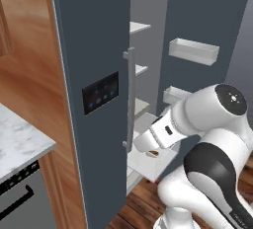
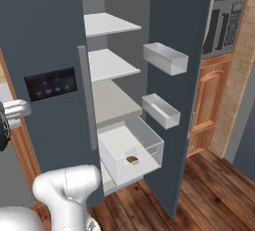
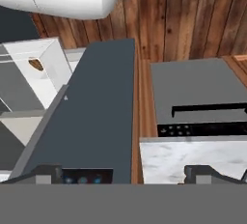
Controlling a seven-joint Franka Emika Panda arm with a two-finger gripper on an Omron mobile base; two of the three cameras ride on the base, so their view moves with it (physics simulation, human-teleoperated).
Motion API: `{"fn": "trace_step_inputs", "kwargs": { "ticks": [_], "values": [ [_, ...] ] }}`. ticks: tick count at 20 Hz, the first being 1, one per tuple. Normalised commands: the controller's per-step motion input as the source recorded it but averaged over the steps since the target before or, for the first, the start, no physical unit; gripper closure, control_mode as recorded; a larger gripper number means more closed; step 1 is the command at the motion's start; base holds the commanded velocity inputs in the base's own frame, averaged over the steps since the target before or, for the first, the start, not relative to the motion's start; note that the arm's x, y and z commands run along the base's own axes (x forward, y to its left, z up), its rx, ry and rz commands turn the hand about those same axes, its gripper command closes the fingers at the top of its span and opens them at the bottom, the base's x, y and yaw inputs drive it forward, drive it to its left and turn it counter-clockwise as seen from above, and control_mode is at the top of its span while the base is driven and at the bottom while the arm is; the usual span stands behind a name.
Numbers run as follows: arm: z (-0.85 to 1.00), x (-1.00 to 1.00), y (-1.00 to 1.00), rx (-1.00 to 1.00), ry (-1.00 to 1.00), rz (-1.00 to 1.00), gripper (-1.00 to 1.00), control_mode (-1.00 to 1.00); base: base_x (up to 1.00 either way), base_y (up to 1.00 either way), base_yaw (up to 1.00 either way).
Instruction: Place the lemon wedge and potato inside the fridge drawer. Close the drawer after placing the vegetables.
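Hand (image 3: 123, 175): my two dark fingertips sit at the bottom edge of the hand view, far apart with nothing between them, so I am spread wide and carrying nothing.

Where I point: I look down past the dark grey fridge door (image 3: 91, 126) in the middle of the hand view, with the wood floor (image 3: 193, 20) at the top and a marble counter (image 3: 193, 158) at the lower right. I judge I am turned away from the drawer, well apart from it.

Fridge drawer (image 2: 130, 153): it is pulled out of the fridge at the lower middle of the right base view, a whitish see-through box below the flat white shelves (image 2: 109, 65). I judge it stands open so that things can drop in from above.

Potato (image 2: 132, 159): a small tan-brown lump on the drawer floor near its front wall; in the hand view it shows as a brown spot at the upper left.

Lemon wedge: I cannot make one out, in the drawer or elsewhere.

Door bins (image 2: 165, 58): two clear shallow trays hang on the inner side of the open right door, right of the drawer.

Task standing: with the potato in and the drawer out, I judge the wedge and the closing push remain.
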Motion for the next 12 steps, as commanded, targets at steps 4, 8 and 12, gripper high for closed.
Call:
{"fn": "trace_step_inputs", "kwargs": {
  "ticks": [4, 8, 12],
  "values": [
    [-0.42, -0.02, 0.00, 0.00, 0.22, -0.71, -1.00, -1.00, 0.00, 0.00, 0.00],
    [-0.21, -0.21, 0.00, 0.00, 0.16, -0.90, -1.00, -1.00, 0.00, 0.00, 0.00],
    [0.00, -0.04, 0.00, 0.00, 0.22, -0.82, -1.00, -1.00, 0.00, 0.00, 0.00]
  ]
}}
